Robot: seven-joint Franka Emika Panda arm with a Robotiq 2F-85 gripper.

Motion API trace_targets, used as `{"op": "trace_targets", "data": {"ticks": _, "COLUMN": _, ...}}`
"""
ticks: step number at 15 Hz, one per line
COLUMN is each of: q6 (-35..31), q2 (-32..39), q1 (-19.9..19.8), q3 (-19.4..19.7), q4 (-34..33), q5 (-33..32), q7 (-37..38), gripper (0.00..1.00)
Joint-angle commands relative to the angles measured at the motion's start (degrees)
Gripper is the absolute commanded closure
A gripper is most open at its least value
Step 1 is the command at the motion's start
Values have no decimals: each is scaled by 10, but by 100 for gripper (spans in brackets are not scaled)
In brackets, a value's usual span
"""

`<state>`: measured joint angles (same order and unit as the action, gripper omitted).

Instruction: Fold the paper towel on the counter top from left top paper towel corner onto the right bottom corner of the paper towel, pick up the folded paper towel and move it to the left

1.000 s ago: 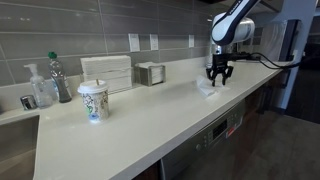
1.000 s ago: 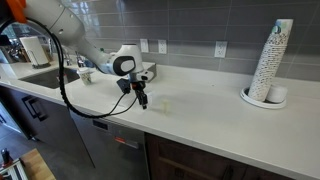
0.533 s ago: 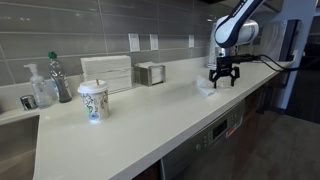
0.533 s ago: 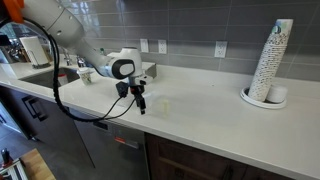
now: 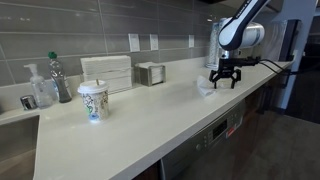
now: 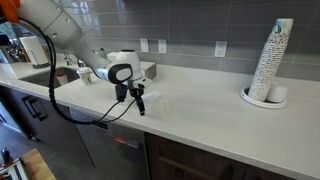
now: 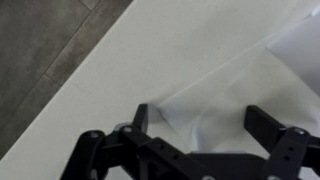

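Note:
The white paper towel (image 5: 205,87) lies crumpled on the white counter near the front edge and is hard to tell from the surface. In the wrist view it (image 7: 245,85) fills the right side, with a crease or edge running diagonally under the jaws. My gripper (image 5: 224,81) hangs just above the counter at the towel's edge, and it also shows in an exterior view (image 6: 141,108). Its two black fingers (image 7: 205,125) are spread wide, with nothing between them.
A patterned paper cup (image 5: 93,101), a napkin dispenser (image 5: 107,72), a small holder (image 5: 150,73) and soap bottles (image 5: 45,86) stand along the back wall. A tall stack of cups (image 6: 271,60) stands at one end. The counter's front edge (image 7: 75,75) drops to dark floor.
My gripper has drifted a little toward the counter's front edge and slightly lower, still open. The paper towel has not visibly moved.

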<state>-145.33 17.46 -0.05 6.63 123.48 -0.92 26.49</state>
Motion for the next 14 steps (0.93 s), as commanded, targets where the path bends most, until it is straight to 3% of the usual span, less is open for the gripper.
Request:
{"op": "trace_targets", "data": {"ticks": 1, "q6": -40, "q2": 6, "q1": -8, "q3": -5, "q4": 26, "q5": 35, "q7": -18, "gripper": 2}}
{"op": "trace_targets", "data": {"ticks": 4, "q6": -45, "q2": 4, "q1": -9, "q3": -5, "q4": 26, "q5": 44, "q7": -25, "gripper": 17}}
{"op": "trace_targets", "data": {"ticks": 5, "q6": -43, "q2": 2, "q1": -10, "q3": -5, "q4": 26, "q5": 44, "q7": -27, "gripper": 28}}
{"op": "trace_targets", "data": {"ticks": 7, "q6": -39, "q2": 3, "q1": -8, "q3": -5, "q4": 21, "q5": 43, "q7": -26, "gripper": 36}}
{"op": "trace_targets", "data": {"ticks": 10, "q6": -34, "q2": 2, "q1": -2, "q3": -4, "q4": 13, "q5": 32, "q7": -21, "gripper": 57}}
{"op": "trace_targets", "data": {"ticks": 14, "q6": -13, "q2": -4, "q1": 10, "q3": 1, "q4": 3, "q5": 12, "q7": -6, "gripper": 61}}
